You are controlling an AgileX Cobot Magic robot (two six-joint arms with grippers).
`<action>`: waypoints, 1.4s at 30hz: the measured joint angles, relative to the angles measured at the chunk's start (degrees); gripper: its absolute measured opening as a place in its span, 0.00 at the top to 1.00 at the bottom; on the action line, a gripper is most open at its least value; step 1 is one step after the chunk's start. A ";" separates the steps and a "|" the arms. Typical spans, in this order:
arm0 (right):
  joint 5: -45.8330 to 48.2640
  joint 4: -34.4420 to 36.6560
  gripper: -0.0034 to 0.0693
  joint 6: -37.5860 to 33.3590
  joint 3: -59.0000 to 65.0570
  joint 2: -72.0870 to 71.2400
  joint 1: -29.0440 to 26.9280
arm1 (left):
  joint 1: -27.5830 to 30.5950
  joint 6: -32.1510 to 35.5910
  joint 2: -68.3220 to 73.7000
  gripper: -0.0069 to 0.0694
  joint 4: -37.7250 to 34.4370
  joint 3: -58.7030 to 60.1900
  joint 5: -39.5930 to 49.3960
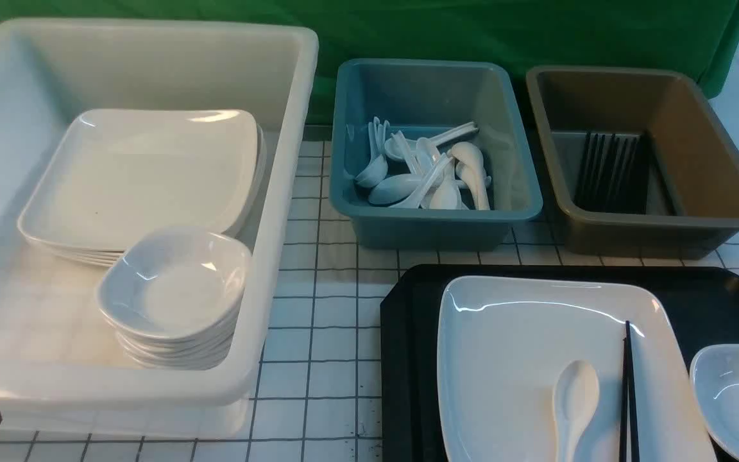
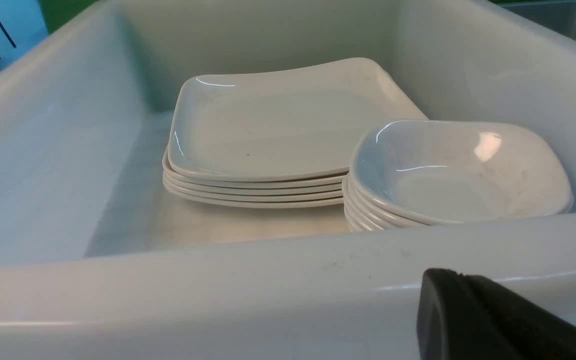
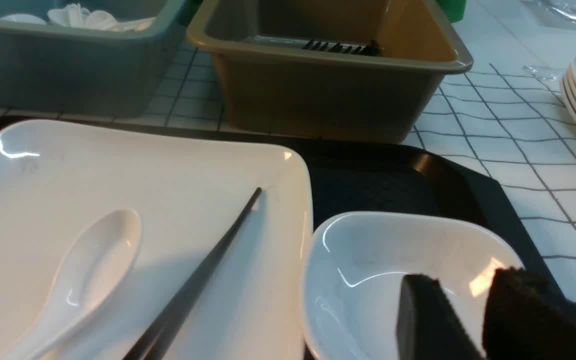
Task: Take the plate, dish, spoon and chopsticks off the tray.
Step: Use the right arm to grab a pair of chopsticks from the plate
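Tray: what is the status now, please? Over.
Left gripper shut, outside white tub. Right gripper part open, short of dish. Spoon and chopsticks lie on plate; plate and dish on tray. Nothing blocking seen.

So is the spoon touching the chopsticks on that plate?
Apart. The front view shows a strip of bare plate between the spoon and the chopsticks along all that is in frame. The right wrist view shows the same gap.

The right gripper (image 3: 463,287) hovers short of the dish (image 3: 368,260) on the tray (image 3: 368,185). Left of it lies the plate (image 3: 143,200), bearing the spoon (image 3: 88,270) and chopsticks (image 3: 195,277) (chopsticks nearer the gripper). Ahead stands a tub (image 3: 328,100) with spare sticks (image 3: 340,47) inside.
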 joint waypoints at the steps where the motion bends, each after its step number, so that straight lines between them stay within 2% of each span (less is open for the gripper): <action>1: 0.00 0.00 0.62 0.00 0.00 0.00 0.00 | 0.00 0.00 0.00 0.88 0.00 0.00 0.00; 42: 0.00 0.00 0.62 0.00 0.00 0.00 0.00 | 0.00 1.39 0.00 0.88 0.00 0.00 -0.02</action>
